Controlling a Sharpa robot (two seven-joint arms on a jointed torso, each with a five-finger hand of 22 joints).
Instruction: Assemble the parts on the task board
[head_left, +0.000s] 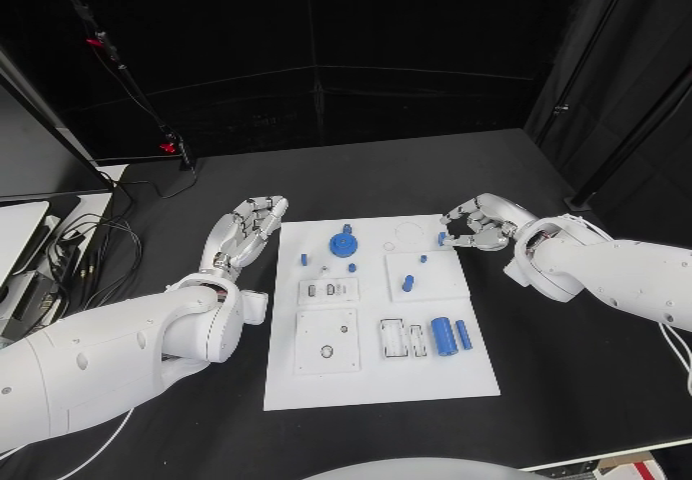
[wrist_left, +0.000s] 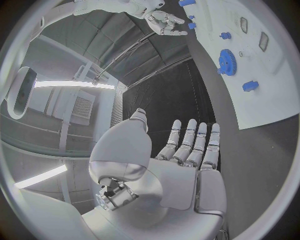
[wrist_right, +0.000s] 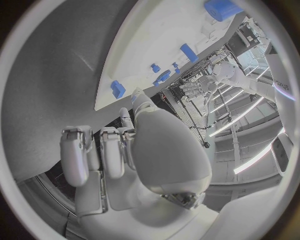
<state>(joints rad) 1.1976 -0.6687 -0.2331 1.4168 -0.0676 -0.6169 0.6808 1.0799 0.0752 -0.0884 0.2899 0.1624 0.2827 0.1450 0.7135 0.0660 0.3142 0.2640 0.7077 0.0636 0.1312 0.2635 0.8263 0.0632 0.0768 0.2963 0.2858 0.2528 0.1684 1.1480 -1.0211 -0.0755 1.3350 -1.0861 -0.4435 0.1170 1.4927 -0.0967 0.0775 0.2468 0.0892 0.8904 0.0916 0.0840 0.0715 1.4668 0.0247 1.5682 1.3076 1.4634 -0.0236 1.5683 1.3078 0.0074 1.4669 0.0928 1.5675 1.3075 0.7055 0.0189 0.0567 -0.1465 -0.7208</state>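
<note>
Robot hand (head_left: 476, 224), white, curls beside flat white task board (head_left: 378, 385).

Black curtains (head_left: 361, 60) hang behind the black table (head_left: 577, 380), with cables (head_left: 87, 250) trailing off its side.

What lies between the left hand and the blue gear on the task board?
In the head view, one small blue part on the white board lies between the left hand and blue gear.
</note>
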